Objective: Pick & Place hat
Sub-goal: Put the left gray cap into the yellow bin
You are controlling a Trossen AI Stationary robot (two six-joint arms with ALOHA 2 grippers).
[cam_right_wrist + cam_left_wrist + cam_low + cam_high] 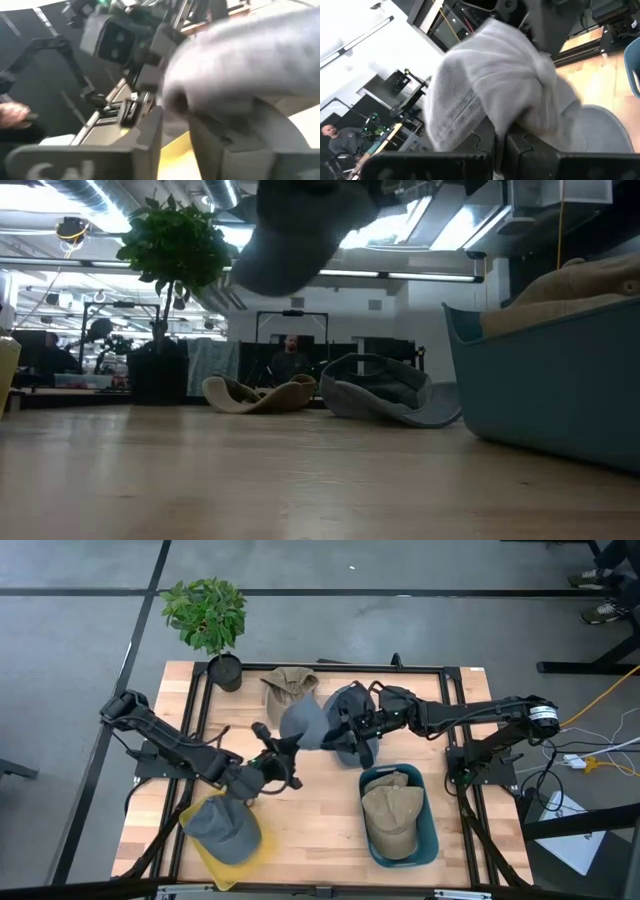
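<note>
Grey hat [303, 723] held aloft above the table [310, 830], between the two arms, just beside the dark grey hat [347, 700]. Left gripper [272, 745] has its fingers clamped on the grey hat's near edge; right gripper [345, 730] meets its opposite side, jaws partly open and opening. Beyond: tan hat [288, 686], potted plant [210, 618], teal bin [428, 835], yellow tray [215, 858]. No legible writing.

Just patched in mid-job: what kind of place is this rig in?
Probably a robotics lab or workshop: a framed wooden table, ceiling strip lights, a person at equipment behind, loose cables on the floor.
</note>
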